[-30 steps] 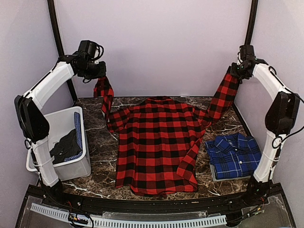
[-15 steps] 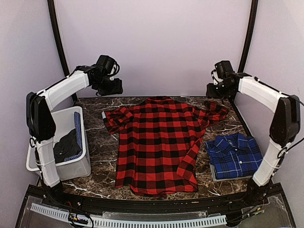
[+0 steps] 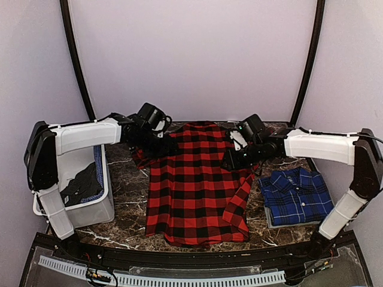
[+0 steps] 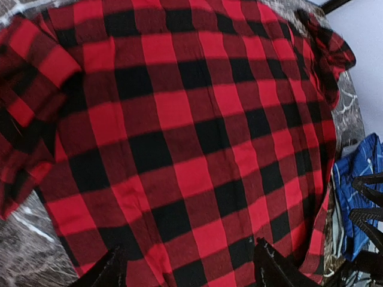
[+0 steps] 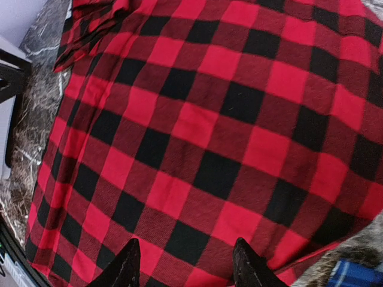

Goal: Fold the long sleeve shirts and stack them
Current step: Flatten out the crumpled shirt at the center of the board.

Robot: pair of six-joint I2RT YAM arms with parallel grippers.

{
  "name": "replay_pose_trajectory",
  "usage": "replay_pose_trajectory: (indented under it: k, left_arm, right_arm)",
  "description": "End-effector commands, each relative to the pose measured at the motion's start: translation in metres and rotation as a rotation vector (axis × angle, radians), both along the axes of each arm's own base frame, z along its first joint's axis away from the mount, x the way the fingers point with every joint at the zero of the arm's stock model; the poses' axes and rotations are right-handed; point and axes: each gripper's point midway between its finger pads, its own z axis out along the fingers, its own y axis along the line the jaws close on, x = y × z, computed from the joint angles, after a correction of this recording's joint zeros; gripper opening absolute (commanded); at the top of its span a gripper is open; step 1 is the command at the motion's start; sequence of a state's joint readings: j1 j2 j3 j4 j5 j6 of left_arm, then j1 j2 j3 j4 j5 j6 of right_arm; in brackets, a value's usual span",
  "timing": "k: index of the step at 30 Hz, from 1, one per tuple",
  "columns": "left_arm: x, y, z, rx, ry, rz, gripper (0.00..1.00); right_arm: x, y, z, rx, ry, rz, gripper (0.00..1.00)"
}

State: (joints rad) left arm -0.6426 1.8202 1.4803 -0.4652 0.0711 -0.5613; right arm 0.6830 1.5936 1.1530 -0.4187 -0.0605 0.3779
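1. The left gripper (image 4: 188, 270) has its jaws spread and empty, low over the left shoulder of the red-and-black checked flannel shirt (image 3: 197, 191). The right gripper (image 5: 187, 266) is likewise spread and empty over the right shoulder.
2. A second ago each arm was raised high, pinching a sleeve. Both sleeves have since been dropped, and the arms have swung inward and down.
3. The shirt lies spread in the middle of the dark marble table (image 3: 128, 179), its left sleeve bunched and its right sleeve bunched out at the upper right.
4. Spreading looks unfinished, so straightening the lower body likely comes next. The folded blue-and-navy plaid shirt (image 3: 294, 194) waits just to the right.
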Motion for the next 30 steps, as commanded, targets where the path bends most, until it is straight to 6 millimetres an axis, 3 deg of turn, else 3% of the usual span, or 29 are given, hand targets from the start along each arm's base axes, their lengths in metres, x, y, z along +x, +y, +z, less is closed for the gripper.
replay_pose_trajectory:
  k: [1,5,6,7,11,18,26,30]
  left_arm:
    - [-0.036,-0.011,-0.018,-0.173,0.099,0.015,0.71]
    - [-0.064,-0.001,-0.054,-0.202,0.19,0.045,0.71]
    - [-0.066,0.0,-0.055,-0.216,0.188,0.047,0.71]
    - [-0.075,0.007,-0.069,-0.203,0.22,0.065,0.71]
    - [-0.091,0.019,-0.093,-0.186,0.262,0.094,0.71]
    - [-0.11,0.055,-0.121,-0.082,0.284,0.182,0.71]
    - [-0.12,0.076,-0.128,-0.009,0.277,0.217,0.72]
    - [-0.121,0.081,-0.13,0.012,0.277,0.221,0.72]
  right_arm:
    - [-0.031,0.042,-0.015,0.091,0.062,0.075,0.49]
    - [-0.057,0.063,-0.033,0.086,0.11,0.13,0.49]
    - [-0.063,0.068,-0.037,0.085,0.122,0.142,0.49]
    - [-0.067,0.07,-0.043,0.079,0.134,0.15,0.49]
    - [-0.079,0.072,-0.062,0.033,0.165,0.16,0.49]
    - [-0.09,0.04,-0.087,-0.071,0.192,0.112,0.5]
    - [-0.116,-0.004,-0.109,-0.153,0.249,0.043,0.51]
    - [-0.126,-0.03,-0.109,-0.196,0.255,-0.014,0.51]
